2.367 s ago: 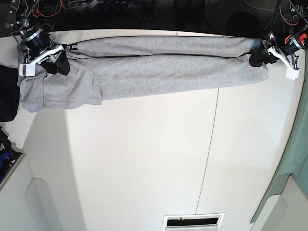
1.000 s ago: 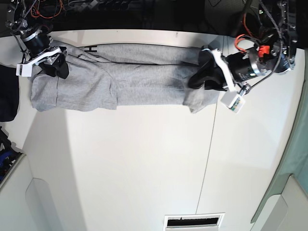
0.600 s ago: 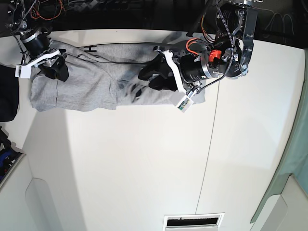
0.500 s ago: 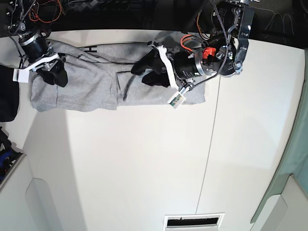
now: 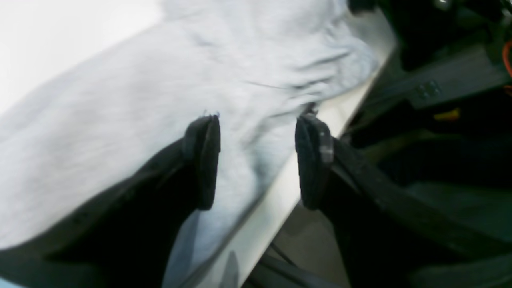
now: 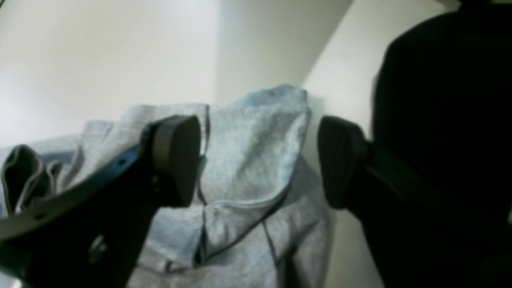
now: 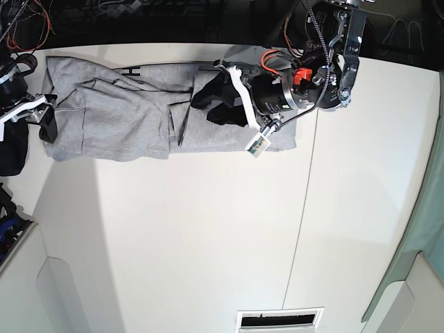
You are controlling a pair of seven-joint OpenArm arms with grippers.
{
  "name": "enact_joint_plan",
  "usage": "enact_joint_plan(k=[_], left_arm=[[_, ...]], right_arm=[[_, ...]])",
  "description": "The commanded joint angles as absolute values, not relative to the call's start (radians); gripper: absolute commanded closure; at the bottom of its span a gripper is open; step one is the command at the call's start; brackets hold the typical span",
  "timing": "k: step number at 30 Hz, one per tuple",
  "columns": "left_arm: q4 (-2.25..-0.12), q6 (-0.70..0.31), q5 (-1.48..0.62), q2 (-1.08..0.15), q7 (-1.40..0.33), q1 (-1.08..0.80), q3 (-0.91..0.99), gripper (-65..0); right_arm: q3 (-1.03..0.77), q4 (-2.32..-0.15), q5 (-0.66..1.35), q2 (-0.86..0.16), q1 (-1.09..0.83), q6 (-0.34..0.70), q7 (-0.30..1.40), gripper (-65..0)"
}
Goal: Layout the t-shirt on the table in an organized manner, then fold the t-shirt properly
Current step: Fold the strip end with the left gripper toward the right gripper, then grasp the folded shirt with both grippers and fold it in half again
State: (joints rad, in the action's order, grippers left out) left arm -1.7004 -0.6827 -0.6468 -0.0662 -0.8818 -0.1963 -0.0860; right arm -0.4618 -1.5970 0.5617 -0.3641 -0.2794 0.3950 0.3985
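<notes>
The grey t-shirt (image 7: 118, 118) lies folded into a long band along the far side of the white table (image 7: 208, 243). Black lettering shows near its top edge. My left gripper (image 7: 208, 104) hovers over the band's folded-over right half, open. In the left wrist view its fingers (image 5: 202, 160) stand apart above the t-shirt (image 5: 120, 100) with nothing between them. My right gripper (image 7: 43, 121) sits at the shirt's left end, just off the cloth. In the right wrist view it (image 6: 258, 160) is open, with a bunched corner of the t-shirt (image 6: 248, 160) lying below it.
A dark cloth (image 7: 10, 156) hangs at the table's left edge, close to my right arm. A thin seam (image 7: 305, 208) runs down the tabletop. A slotted opening (image 7: 277, 319) sits at the near edge. Cables and dark equipment line the far edge.
My left arm carried the shirt's right end leftward over the band and opened. My right gripper opened and drew back left off the shirt's end.
</notes>
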Motion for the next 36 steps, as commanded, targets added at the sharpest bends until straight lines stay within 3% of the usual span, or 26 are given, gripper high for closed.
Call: enact_joint_plan(k=[1, 4, 13, 21, 23, 27, 29, 36], left_arm=[[-1.715, -0.693, -0.669, -0.062, -0.862, -0.186, -0.067, -32.7], [-1.715, -0.694, -0.673, -0.065, -0.862, -0.186, -0.006, -32.7], [-1.715, -0.698, -0.692, -0.07, -0.865, -0.187, 0.128, -32.7], [-1.715, -0.698, -0.691, -0.076, -0.864, -0.186, 0.133, -32.7], [-1.715, -0.698, -0.691, -0.086, -0.864, -0.186, 0.133, -32.7], [-1.715, -0.698, -0.691, -0.137, -0.849, -0.186, 0.141, -32.7], [-1.715, -0.698, -0.692, -0.166, -0.843, -0.186, 0.168, -32.7], [-1.715, -0.698, -0.751, -0.248, -0.846, -0.211, 0.32, -32.7]], right_arm=[[-0.467, -1.593, 0.577, -0.388, -0.274, 0.4, 0.393, -45.1], [-0.467, -1.516, 0.604, -0.402, -0.271, 0.412, 0.393, -45.1], [-0.458, -1.171, 0.705, -0.401, -0.139, 0.579, 0.396, -44.9], [-0.379, -1.168, 0.733, -0.373, -0.133, 0.591, 0.397, -44.4], [-0.376, -1.184, 0.733, -0.355, -0.133, 0.591, 0.397, -38.4], [-0.377, -1.225, 0.733, -0.343, -0.133, 0.591, 0.397, -10.6], [-0.38, -1.258, 0.721, -0.343, -0.13, 0.591, 0.397, 0.0], [-0.449, -1.448, 0.662, -0.358, -0.122, 0.587, 0.402, 0.0]])
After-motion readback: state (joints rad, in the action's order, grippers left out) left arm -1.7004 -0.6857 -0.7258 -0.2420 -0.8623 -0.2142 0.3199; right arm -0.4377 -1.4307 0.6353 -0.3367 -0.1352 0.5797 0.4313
